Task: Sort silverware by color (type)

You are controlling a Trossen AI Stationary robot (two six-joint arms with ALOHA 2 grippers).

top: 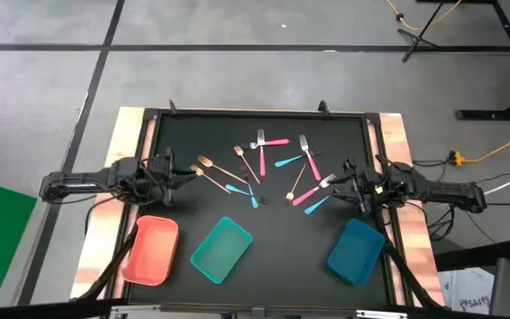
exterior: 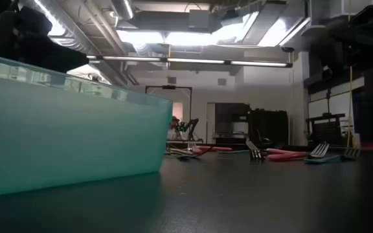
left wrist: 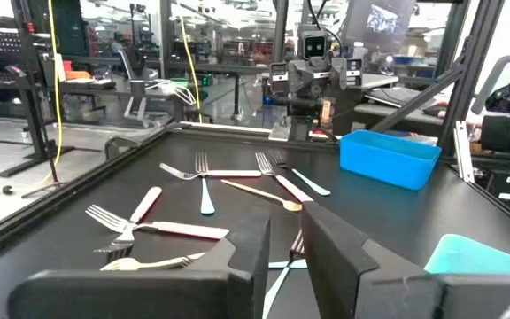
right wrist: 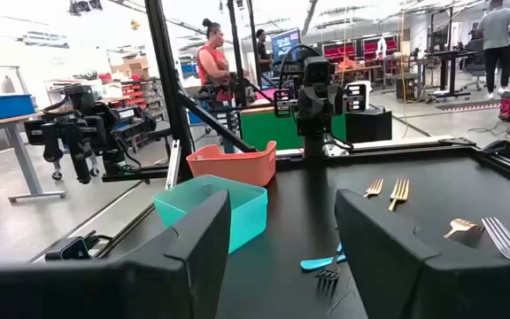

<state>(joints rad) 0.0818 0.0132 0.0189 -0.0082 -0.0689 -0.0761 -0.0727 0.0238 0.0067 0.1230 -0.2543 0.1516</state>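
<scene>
The silverware (top: 268, 168) lies scattered flat on the black table top: pink-handled forks (top: 274, 142), light-blue-handled pieces (top: 237, 188) and gold forks (top: 206, 165). My left gripper (top: 181, 175) hovers at the table's left side, level and pointing at the pile, its fingers (left wrist: 248, 252) a narrow gap apart with nothing between them. My right gripper (top: 347, 182) hovers at the right side, facing the pile, wide open (right wrist: 282, 257) and empty. A blue-handled fork (right wrist: 326, 264) lies on the table just ahead of it. In the low view the silverware (exterior: 271, 154) shows far back.
Three trays stand along the near edge: a salmon tray (top: 151, 251) at the left, a teal tray (top: 221, 249) in the middle, a blue tray (top: 356, 251) at the right. The teal tray (exterior: 70, 129) fills the low view's left. People stand in the room beyond.
</scene>
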